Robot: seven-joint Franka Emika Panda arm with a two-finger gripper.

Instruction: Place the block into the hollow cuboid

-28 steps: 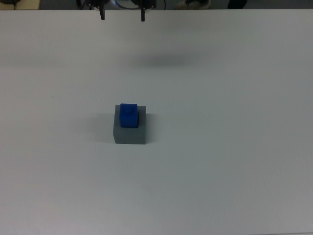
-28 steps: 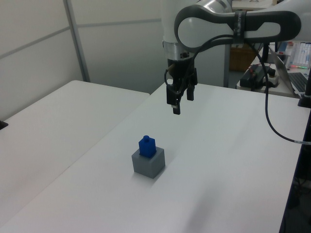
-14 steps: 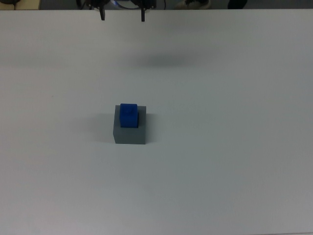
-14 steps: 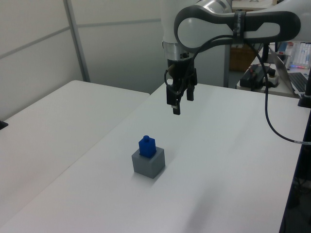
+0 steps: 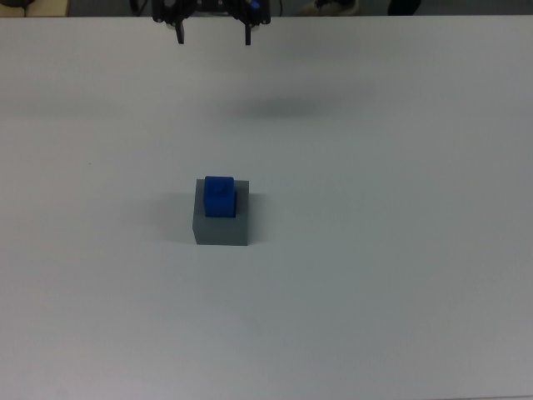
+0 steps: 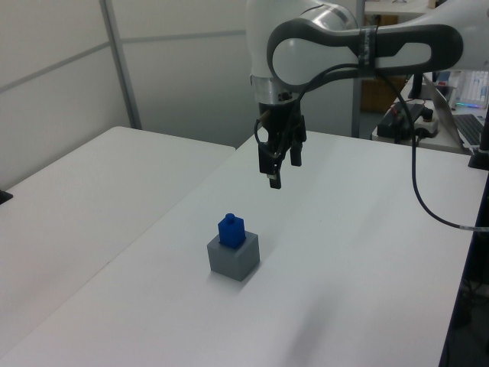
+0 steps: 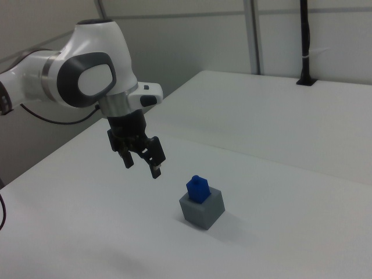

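Sitting in the square recess of the grey hollow cuboid [image 5: 221, 222], the blue block [image 5: 220, 196] stands upright with its upper part proud of the cuboid's top face. The claw [image 5: 213, 34] hangs in the air well apart from the cuboid, fingers spread wide and holding nothing, above the white desk [image 5: 375, 208] that carries the cuboid.

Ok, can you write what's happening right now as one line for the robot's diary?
pincer: open, empty, in the air away from the boxes | blue block: sitting in grey hollow cuboid, top sticking out | table: nothing else on it
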